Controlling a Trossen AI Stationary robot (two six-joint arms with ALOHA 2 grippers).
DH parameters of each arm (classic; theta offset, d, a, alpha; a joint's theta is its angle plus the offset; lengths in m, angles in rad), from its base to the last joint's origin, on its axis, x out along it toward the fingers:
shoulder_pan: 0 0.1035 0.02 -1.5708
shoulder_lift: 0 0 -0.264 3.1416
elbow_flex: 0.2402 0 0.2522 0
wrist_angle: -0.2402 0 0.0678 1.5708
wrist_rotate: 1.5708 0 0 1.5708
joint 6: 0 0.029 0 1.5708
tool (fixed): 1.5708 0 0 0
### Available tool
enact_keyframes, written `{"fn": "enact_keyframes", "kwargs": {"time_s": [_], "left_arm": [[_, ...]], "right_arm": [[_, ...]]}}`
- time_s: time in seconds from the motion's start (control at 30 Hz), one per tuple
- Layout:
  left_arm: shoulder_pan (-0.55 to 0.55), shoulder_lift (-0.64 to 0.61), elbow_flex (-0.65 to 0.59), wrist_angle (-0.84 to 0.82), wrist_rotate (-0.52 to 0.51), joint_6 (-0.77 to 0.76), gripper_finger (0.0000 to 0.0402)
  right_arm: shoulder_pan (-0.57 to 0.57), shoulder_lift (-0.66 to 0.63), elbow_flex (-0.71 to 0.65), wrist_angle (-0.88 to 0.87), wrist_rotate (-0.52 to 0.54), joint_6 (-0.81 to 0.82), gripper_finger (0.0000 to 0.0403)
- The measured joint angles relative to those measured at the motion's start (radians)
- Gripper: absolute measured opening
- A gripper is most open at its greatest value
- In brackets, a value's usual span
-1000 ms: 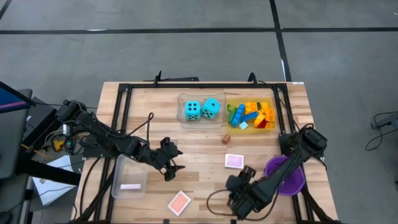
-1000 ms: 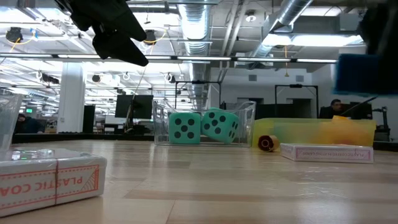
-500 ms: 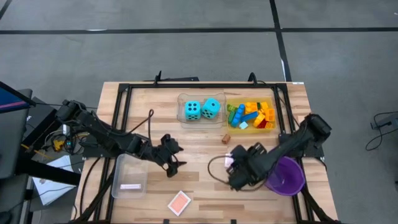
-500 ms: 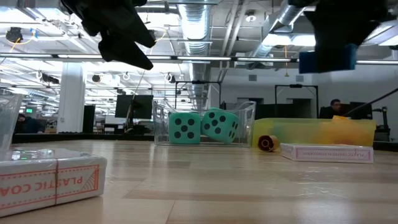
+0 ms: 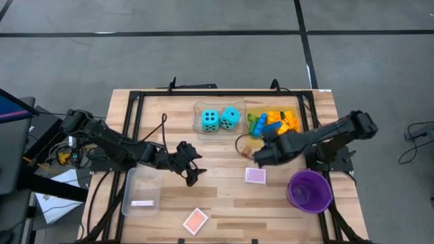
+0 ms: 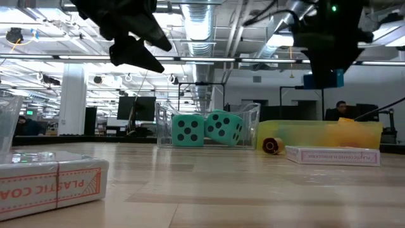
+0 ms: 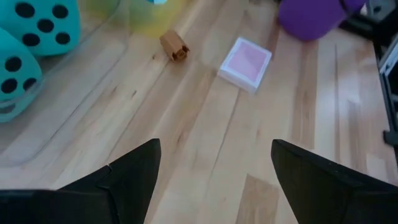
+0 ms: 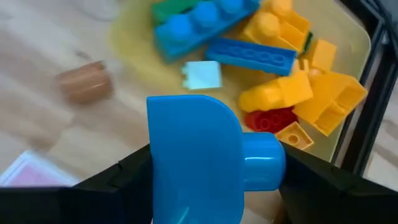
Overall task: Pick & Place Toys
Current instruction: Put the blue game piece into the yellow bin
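My right gripper (image 5: 261, 154) is shut on a blue brick (image 8: 193, 149) and hangs over the table just short of the yellow tray (image 5: 252, 135), which holds several blue, yellow, orange, green and red bricks (image 8: 280, 68). Two turquoise dice (image 5: 220, 119) sit in a clear tray beside it. A small brown piece (image 5: 247, 150), a pink card box and an orange card box lie flat on the wood. My left gripper (image 5: 192, 173) hovers open over the table's middle left, with nothing between its fingers (image 7: 134, 171). My right gripper pinches the blue brick by two opposite sides (image 8: 155, 168) between its two fingers. The fingers slant down from the table's right. The brick is lifted clear of the table, and its round stud (image 8: 261, 165) points sideways.
A purple bowl (image 5: 310, 190) stands near the right front. A clear tray (image 5: 141, 192) with a small white-and-pink thing in it sits at the left front. A black frame rail (image 5: 224, 93) runs along the table's far side and down both sides. There is bare wood between the two grippers.
My right gripper has swung from the near edge beside the purple bowl up and toward the far edge, ending next to the yellow tray, and it turned on the way. It carried the blue brick, still shut on it. My left gripper has edged slightly toward the far edge.
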Motion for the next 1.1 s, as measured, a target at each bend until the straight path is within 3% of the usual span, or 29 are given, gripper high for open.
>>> {"fn": "enact_keyframes", "kwargs": {"time_s": [0.2,0.47,0.77,1.1], "left_arm": [[0.029,0.000,0.000,0.068,-0.001,-0.001,0.0301],[0.044,0.000,0.000,0.123,-0.001,-0.005,0.0301],[0.044,0.000,0.000,0.129,-0.001,-0.029,0.0301],[0.044,0.000,0.000,0.134,-0.001,-0.075,0.0301]], "right_arm": [[-0.125,-0.168,-0.144,0.131,-0.002,-0.025,0.0266],[-0.352,-0.277,-0.191,0.238,-0.004,-0.106,0.0266],[-0.544,-0.206,-0.191,0.368,-0.106,-0.148,0.0266],[-0.558,-0.073,-0.191,0.402,-0.161,-0.292,0.0266]]}}
